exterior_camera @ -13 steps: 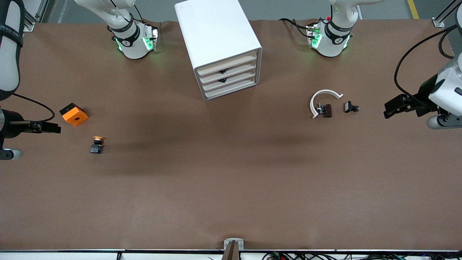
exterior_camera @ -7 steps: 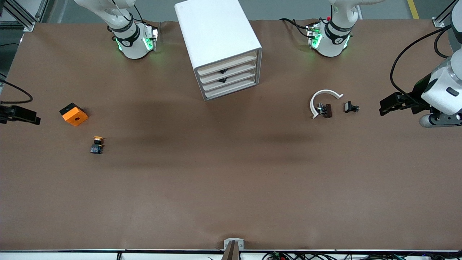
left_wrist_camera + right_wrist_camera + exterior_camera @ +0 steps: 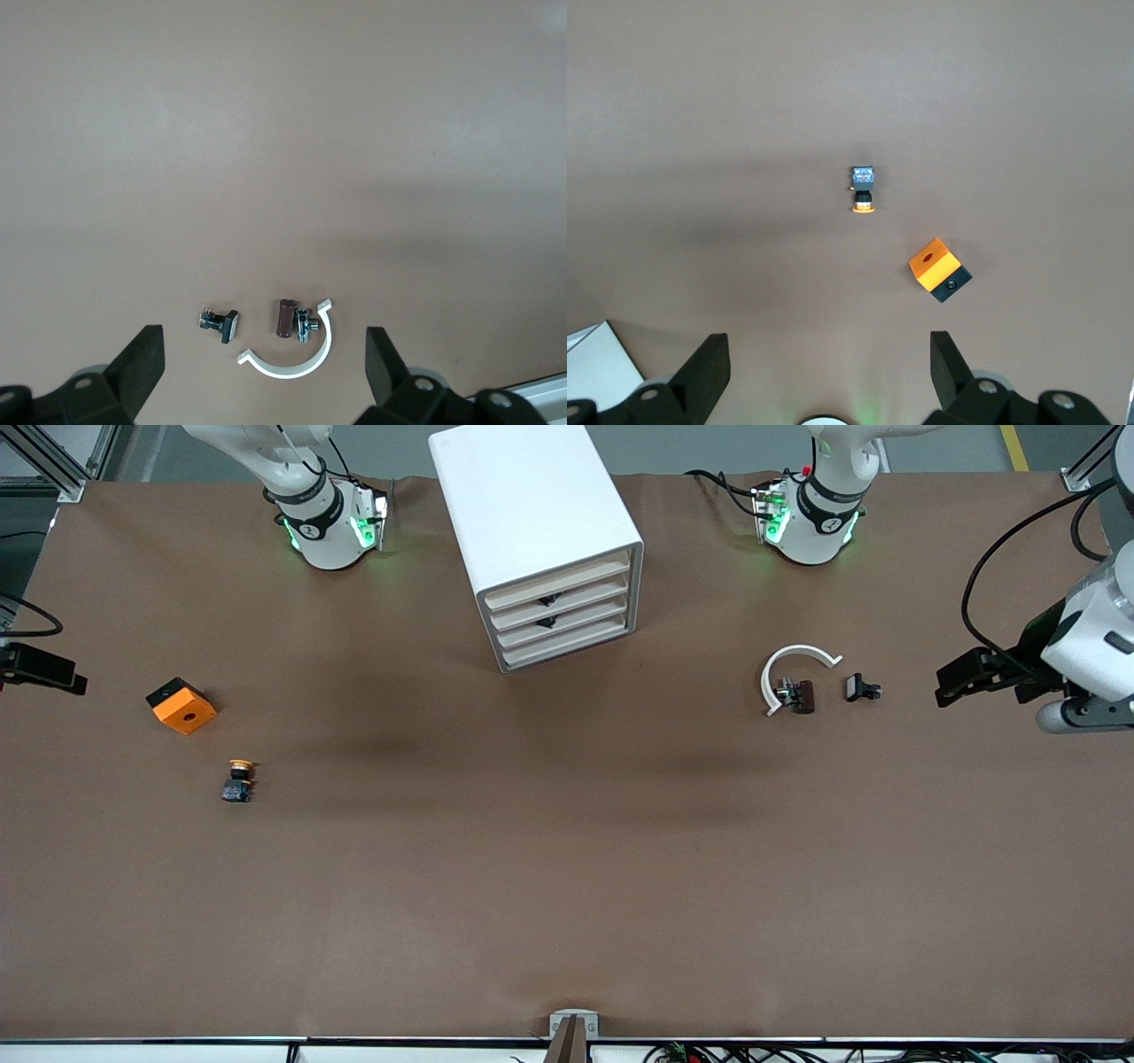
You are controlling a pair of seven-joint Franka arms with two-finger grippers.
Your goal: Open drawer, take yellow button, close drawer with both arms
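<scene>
Since a second ago, we have seen both arms pull back toward the ends of the table: the right gripper (image 3: 53,673) has slid almost out of the front view at its end, and the left gripper (image 3: 961,679) has shifted a little at the other end.

We count one button (image 3: 238,779), one orange block (image 3: 182,705), one white cabinet (image 3: 537,540) with four drawers, all shut, one white curved piece (image 3: 791,665), one small brown part (image 3: 802,696) inside its curve, and one small black clip (image 3: 860,688) just beside them.

Our left gripper hangs with its fingers (image 3: 142,363) spread wide and nothing between them, over the table at the left arm's end, near the curved piece. Our right gripper is likewise spread wide, its fingers (image 3: 709,367) bare, over the edge at the right arm's end.

We find the button lying on the table (image 3: 567,868) toward the right arm's end, nearer to the front camera than the orange block and apart from it.

We see a plain brown table covering, with grey floor showing above the arm bases.
</scene>
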